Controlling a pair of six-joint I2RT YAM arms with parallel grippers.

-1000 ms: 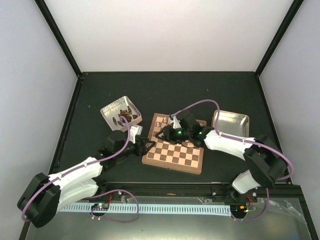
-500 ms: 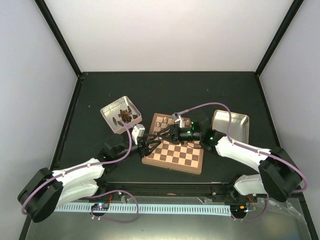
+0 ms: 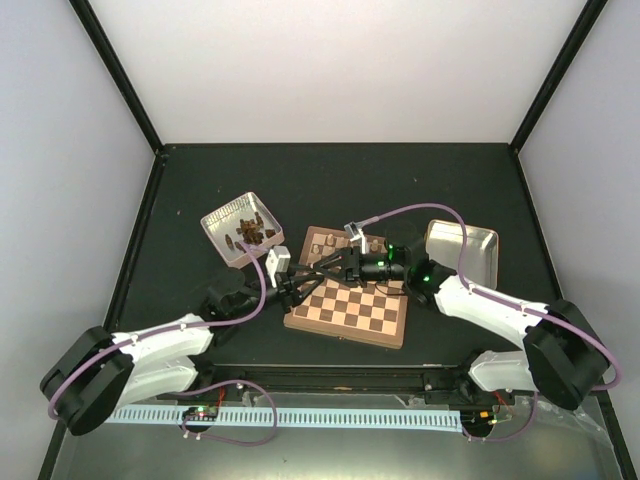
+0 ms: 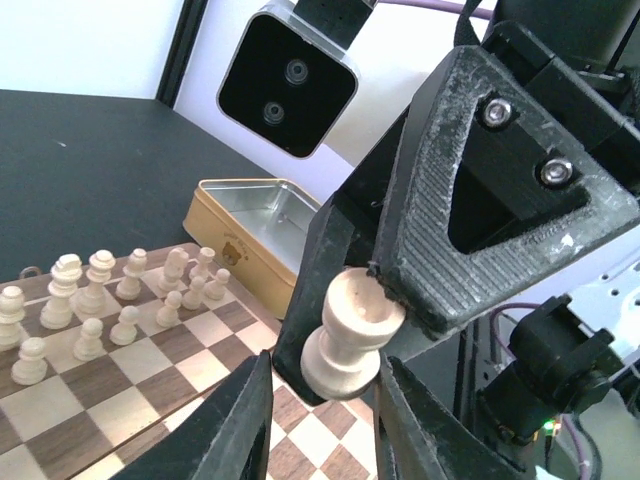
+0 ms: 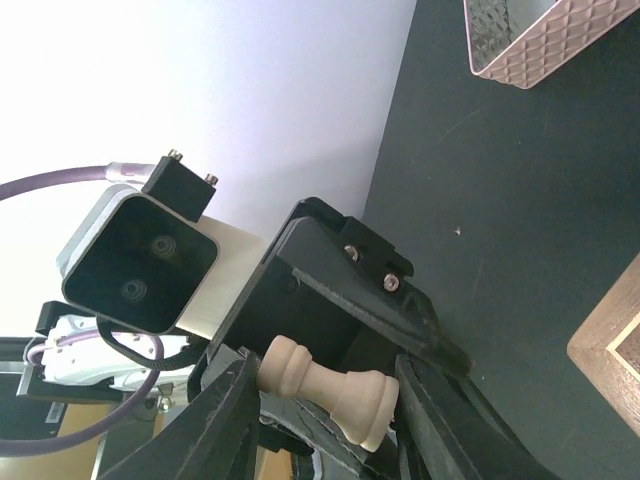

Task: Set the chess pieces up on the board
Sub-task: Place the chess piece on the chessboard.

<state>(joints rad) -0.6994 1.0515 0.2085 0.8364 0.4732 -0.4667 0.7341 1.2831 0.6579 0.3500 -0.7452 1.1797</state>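
— So, what do we have, biggest first?
— The dark table (image 3: 450, 180), and mid-frame the board (image 3: 365, 315). Right of it lies a metal tin (image 3: 465, 245); in the left wrist view its wall carries a small mark we cannot read.
— And the arms?
— The left gripper (image 3: 308, 285) and right gripper (image 3: 322, 274) have drawn together over the board's left edge since a second ago. The right one is clamped end to end on a cream pawn (image 4: 350, 345); the left fingers (image 4: 245, 420) stand apart beside it, contact unclear to us.
— The rest?
— Pale chess pieces (image 4: 100, 300) crowd the board's upper-left corner overhead; from above, black fingers hide the pawn.
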